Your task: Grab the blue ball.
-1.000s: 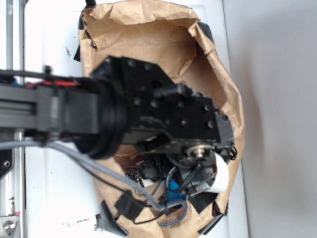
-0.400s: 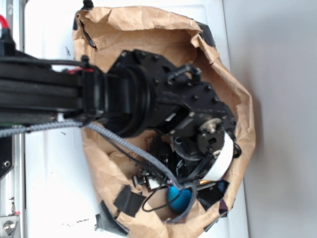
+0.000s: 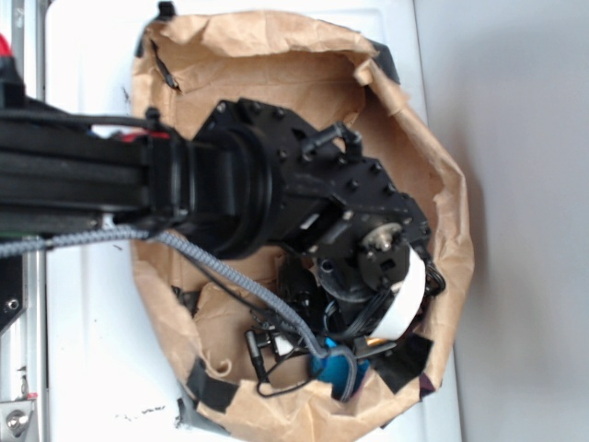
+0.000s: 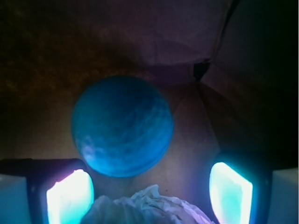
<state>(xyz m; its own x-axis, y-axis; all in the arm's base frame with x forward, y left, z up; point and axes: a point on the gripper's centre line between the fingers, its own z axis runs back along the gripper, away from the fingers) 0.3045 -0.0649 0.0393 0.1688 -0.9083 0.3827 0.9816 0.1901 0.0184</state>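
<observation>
The blue ball (image 4: 122, 126) lies on the brown paper floor of the bag, just ahead of my gripper (image 4: 149, 193) in the wrist view. The two pads stand wide apart, one at the left (image 4: 70, 196), one at the right (image 4: 230, 191), with nothing gripped. A crumpled white paper wad (image 4: 147, 207) sits between the pads at the bottom edge, below the ball. In the exterior view the arm reaches down into the bag and only a piece of the blue ball (image 3: 333, 371) shows under the wrist, behind cables. The fingers are mostly hidden there.
The crumpled brown paper bag (image 3: 276, 64) surrounds the arm, its walls rising on all sides, with black tape patches (image 3: 207, 385) on the rim. A grey braided cable (image 3: 230, 272) and thin black wires hang over the bag floor. A white surface (image 3: 101, 341) lies beneath.
The arm has shifted slightly in the bag. The blue ball now shows lower in the exterior view, more covered by cables.
</observation>
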